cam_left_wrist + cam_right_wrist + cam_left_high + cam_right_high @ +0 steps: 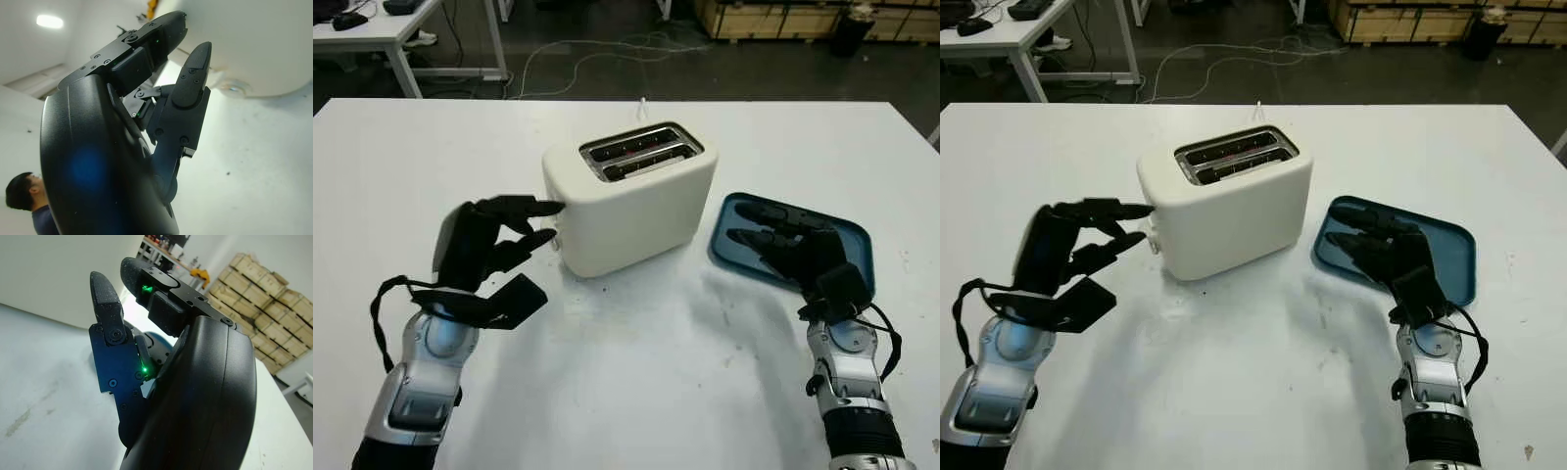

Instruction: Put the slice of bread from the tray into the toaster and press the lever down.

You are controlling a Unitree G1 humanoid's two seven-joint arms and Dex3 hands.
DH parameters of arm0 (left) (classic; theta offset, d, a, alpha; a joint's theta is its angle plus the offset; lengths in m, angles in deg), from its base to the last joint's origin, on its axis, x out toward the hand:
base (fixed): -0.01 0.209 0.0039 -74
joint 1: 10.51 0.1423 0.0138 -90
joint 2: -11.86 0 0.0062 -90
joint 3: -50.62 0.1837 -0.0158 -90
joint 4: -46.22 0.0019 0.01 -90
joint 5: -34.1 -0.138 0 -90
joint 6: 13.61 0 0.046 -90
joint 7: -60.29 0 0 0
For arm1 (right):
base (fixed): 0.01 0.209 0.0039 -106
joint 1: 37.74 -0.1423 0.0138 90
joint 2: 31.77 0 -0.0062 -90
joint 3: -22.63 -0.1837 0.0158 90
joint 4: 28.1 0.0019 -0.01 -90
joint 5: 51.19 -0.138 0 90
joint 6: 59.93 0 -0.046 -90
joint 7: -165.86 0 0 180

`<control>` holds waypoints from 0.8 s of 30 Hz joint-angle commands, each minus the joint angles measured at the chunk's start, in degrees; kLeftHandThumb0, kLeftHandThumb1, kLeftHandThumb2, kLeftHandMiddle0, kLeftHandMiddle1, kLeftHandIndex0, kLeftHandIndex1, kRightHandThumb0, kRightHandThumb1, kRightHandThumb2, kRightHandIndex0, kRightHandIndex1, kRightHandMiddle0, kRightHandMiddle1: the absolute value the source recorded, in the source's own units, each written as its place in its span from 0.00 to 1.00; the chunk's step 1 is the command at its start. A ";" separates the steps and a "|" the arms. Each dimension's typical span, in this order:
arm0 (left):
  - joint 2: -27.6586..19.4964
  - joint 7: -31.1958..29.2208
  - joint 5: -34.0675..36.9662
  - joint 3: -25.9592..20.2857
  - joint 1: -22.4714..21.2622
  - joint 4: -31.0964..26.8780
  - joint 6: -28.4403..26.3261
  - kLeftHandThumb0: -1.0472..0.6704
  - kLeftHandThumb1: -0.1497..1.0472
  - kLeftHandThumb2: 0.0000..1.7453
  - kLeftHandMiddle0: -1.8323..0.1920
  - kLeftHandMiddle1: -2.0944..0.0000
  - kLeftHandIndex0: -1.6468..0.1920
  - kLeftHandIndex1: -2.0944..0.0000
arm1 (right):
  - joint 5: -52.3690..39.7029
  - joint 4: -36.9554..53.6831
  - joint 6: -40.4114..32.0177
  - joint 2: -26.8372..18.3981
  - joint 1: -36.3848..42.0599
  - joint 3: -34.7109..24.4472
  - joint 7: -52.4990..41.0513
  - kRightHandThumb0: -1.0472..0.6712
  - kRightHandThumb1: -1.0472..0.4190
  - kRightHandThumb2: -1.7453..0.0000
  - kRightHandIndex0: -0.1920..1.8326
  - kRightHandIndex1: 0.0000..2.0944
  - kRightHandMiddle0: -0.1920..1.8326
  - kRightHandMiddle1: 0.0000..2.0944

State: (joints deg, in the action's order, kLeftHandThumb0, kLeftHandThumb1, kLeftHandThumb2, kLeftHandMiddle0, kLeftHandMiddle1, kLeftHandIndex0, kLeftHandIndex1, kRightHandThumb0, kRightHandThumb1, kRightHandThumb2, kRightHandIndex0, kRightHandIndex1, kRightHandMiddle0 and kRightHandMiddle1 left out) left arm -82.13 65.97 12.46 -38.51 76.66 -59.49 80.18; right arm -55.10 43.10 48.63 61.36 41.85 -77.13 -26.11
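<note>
— toaster (628, 196) first: cream, standing mid-table (626, 392), two slots on top. what's in them?
— dark inside with metal guides showing; i can't make out any bread in either slot.
— and the tray (847, 245)?
— blue, just to the right of the toaster, flat on the table. the right hand (781, 243) is over it, fingers stretched out in the air well above the tray floor, holding nothing. the bare parts of the tray that show carry nothing; what sits under the hand is hidden.
— so where's the bread?
— i cannot tell from these views.
— left hand (494, 240)?
— at the toaster's left end, holding nothing. its top finger (530, 206) reaches out to the toaster's upper corner, and a lower finger points at the small white lever (555, 238) on that end wall. whether either finger actually touches is hard to say.
— anything else?
— a person's head (22, 192) in the left wrist view, low in the background.
</note>
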 commanded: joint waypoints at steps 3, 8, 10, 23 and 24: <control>-0.21 -0.14 0.68 -2.63 1.47 0.72 1.59 0.43 0.88 0.01 0.57 0.37 0.29 0.98 | -0.94 0.90 1.29 0.15 -1.94 -0.56 0.81 0.33 0.12 1.00 0.62 0.00 0.59 0.00; -1.89 -2.12 1.79 -5.22 1.68 0.99 1.61 0.43 0.88 0.00 0.57 0.41 0.30 0.99 | -0.38 1.11 0.62 -1.88 -4.55 -1.13 0.74 0.34 0.13 1.00 0.61 0.00 0.59 0.00; -3.35 -3.57 1.89 -6.34 1.17 1.05 1.53 0.44 0.86 0.00 0.56 0.43 0.31 0.99 | -0.11 -0.19 1.21 -3.61 -6.55 -1.34 0.04 0.33 0.13 1.00 0.61 0.00 0.59 0.00; -14.24 -14.58 1.23 -9.42 -8.90 3.59 -2.02 0.42 0.80 0.00 0.51 0.54 0.29 0.98 | 11.94 -12.39 3.48 -18.73 -24.92 3.59 -1.00 0.34 0.16 1.00 0.63 0.01 0.57 0.00; -14.90 -15.53 1.07 -9.03 -10.17 4.10 -2.48 0.41 0.80 0.00 0.51 0.56 0.28 0.98 | 14.21 -12.44 2.90 -19.57 -26.08 4.71 -0.27 0.34 0.16 1.00 0.63 0.01 0.57 0.00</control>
State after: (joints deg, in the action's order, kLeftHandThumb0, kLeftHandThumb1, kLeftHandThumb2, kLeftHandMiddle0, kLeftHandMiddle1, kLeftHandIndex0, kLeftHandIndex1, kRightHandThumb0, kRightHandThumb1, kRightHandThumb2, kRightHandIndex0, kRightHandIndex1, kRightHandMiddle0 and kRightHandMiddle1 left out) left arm -95.84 51.56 13.78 -48.04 68.32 -55.84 78.28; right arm -42.67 31.26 50.43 42.97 17.88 -73.62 -27.13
